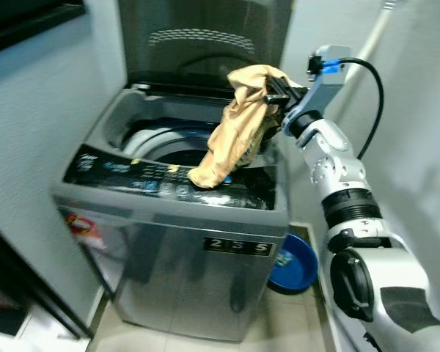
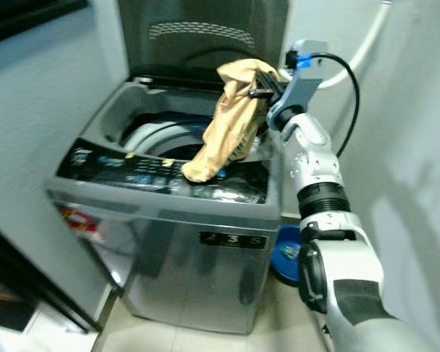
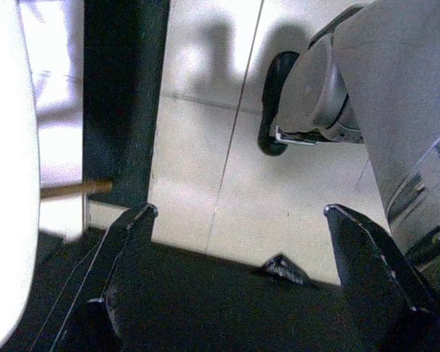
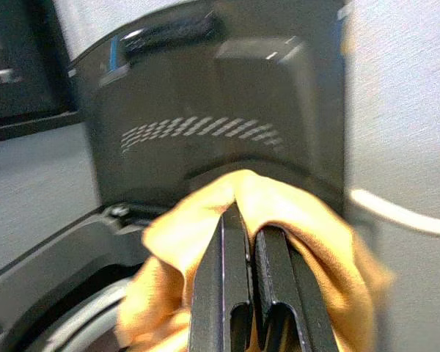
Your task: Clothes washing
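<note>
A grey top-loading washing machine (image 1: 183, 242) stands before me with its lid (image 1: 205, 37) raised and its drum (image 1: 165, 143) exposed. My right gripper (image 1: 273, 97) is shut on a tan cloth (image 1: 235, 132) and holds it above the right side of the opening. The cloth's lower end rests on the black control panel (image 1: 154, 180). In the right wrist view the black fingers (image 4: 242, 286) press together with the tan cloth (image 4: 301, 227) bunched around them. My left gripper (image 3: 238, 213) hangs low over the floor, open, with nothing between its fingers.
A blue basin (image 1: 297, 264) sits on the floor at the machine's right. Grey walls close in on both sides. A white hose (image 1: 370, 37) runs up the wall at the right. A dark cabinet edge (image 1: 29, 301) stands at the lower left.
</note>
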You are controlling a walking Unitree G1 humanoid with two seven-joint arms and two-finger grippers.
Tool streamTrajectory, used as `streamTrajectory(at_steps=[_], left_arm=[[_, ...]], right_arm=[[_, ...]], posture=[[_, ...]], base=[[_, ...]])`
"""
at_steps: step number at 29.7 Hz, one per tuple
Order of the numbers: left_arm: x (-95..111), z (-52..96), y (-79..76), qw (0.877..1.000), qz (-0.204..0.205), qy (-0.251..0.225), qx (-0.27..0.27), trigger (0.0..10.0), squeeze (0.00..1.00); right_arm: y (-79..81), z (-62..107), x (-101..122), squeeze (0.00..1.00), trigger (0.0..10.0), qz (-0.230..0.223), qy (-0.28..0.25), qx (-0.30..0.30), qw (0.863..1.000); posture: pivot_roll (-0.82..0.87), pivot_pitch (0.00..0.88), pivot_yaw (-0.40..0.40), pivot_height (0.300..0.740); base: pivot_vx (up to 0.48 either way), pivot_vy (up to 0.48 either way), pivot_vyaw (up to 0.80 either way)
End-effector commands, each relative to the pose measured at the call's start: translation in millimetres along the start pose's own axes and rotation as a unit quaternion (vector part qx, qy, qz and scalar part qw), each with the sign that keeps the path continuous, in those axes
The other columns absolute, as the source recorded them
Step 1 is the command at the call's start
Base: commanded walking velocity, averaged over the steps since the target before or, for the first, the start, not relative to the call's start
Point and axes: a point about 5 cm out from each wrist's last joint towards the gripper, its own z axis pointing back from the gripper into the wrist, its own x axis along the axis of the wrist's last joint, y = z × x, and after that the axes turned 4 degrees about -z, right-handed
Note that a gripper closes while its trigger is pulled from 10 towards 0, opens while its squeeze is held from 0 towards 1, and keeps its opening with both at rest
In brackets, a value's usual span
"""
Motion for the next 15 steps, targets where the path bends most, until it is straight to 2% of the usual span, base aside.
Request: streamTrajectory(at_steps=[1, 2, 4, 7, 15], left_arm=[[27, -4.6, -16.4, 0.998, 0.01, -0.053, -0.026, 10.0, 0.0], [29, -4.7, -15.9, 0.998, 0.01, -0.055, -0.025, 10.0, 0.0], [29, -4.7, -15.9, 0.998, 0.01, -0.055, -0.025, 10.0, 0.0], [34, -5.0, -14.3, 0.998, 0.014, -0.064, -0.024, 10.0, 0.0], [35, -4.8, -14.6, 0.997, 0.012, -0.071, -0.029, 10.0, 0.0]], right_arm=[[12.4, -3.5, -2, 0.0, 10.0, 0.005, -0.002, 0.024, 1.0], [19.3, -4.2, -5, 0.0, 10.0, 0.004, 0.001, 0.041, 0.999], [19.3, -4.2, -5, 0.0, 10.0, 0.004, 0.001, 0.041, 0.999], [38.0, -5.8, -11, 0.0, 10.0, -0.003, 0.003, 0.088, 0.996], [48.9, -7.3, -15, 0.0, 10.0, -0.011, 0.003, 0.112, 0.994]], posture=[[0.15, 0.0, -0.059, 0.74], [0.15, 0.0, -0.06, 0.74], [0.15, 0.0, -0.06, 0.74], [0.15, 0.0, -0.063, 0.74], [0.15, 0.0, -0.058, 0.74]], base=[[0.0, 0.0, 0.0], [0.0, 0.0, 0.0], [0.0, 0.0, 0.0], [0.265, 0.0, 0.0], [0.291, 0.0, 0.0]])
